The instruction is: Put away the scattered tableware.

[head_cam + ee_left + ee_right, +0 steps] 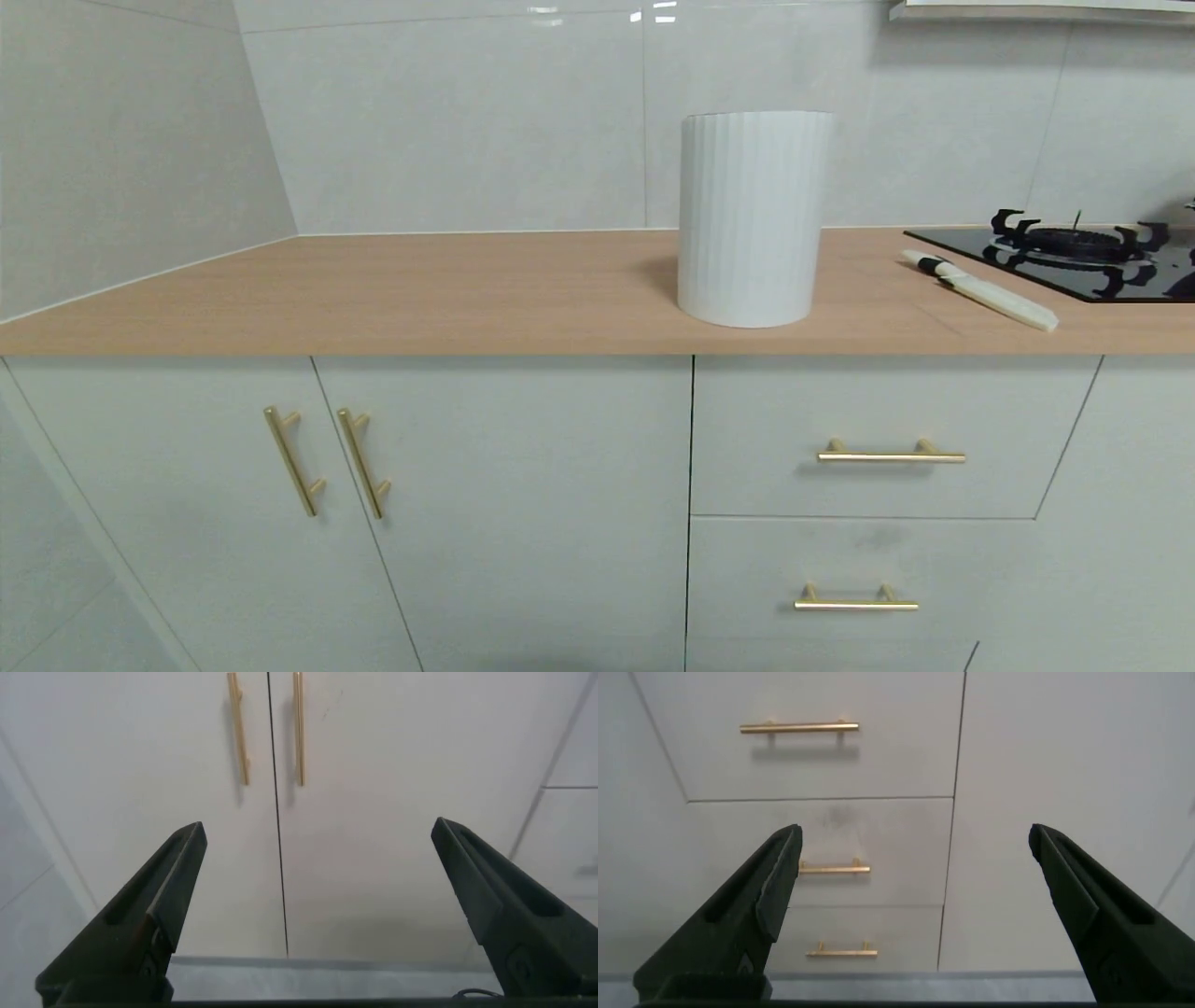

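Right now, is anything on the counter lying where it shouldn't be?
Yes: a knife lies loose and slanted on the wooden counter, beside the stove. The tall white container stands upright, and nothing looks spilled or broken.

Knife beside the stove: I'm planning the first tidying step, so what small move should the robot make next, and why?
Probably lift the right hand up to counter height, toward the knife. It hangs open, low before the drawers, while the knife lies loose on the counter on the robot's right, between the white ribbed holder and the stove.
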Robot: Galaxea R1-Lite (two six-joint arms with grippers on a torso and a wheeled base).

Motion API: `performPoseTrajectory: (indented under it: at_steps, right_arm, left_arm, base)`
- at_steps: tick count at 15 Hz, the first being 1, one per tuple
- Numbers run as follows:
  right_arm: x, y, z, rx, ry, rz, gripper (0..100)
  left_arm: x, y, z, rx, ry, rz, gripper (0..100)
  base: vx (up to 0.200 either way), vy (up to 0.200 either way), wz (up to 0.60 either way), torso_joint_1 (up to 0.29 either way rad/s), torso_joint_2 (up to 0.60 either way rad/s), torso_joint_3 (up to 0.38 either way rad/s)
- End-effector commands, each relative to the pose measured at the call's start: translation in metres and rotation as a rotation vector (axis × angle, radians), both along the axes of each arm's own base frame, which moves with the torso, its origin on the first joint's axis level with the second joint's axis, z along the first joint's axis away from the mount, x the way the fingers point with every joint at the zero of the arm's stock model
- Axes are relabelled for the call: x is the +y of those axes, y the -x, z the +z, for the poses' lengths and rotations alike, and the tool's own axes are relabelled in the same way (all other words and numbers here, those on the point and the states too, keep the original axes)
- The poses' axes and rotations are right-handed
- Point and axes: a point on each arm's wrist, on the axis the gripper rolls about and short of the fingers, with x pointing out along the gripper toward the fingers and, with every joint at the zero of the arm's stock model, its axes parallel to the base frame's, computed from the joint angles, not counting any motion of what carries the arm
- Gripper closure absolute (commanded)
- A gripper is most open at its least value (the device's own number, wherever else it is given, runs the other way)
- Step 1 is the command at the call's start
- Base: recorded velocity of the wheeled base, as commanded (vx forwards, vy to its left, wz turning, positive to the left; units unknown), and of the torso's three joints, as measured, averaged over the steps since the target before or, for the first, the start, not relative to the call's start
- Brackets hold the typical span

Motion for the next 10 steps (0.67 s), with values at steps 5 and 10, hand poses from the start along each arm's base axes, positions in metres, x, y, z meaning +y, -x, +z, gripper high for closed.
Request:
performPoseTrajectory:
  at_steps: [5,10]
  right_arm:
    - [0.0,-0.0001,0.0001,0.001,0.001,0.0,0]
    - [0.0,-0.0001,0.0001,0.001,0.001,0.0,0]
  left_arm:
    - [0.0,0.0,0.0,0.0,0.002,0.002,0]
    - [0.0,0.0,0.0,0.0,0.002,0.002,0]
  base:
    - [0.16,0.0,0.0,0.004,0.0,0.002]
    - [0.0,0.0,0.0,0.0,0.0,0.0]
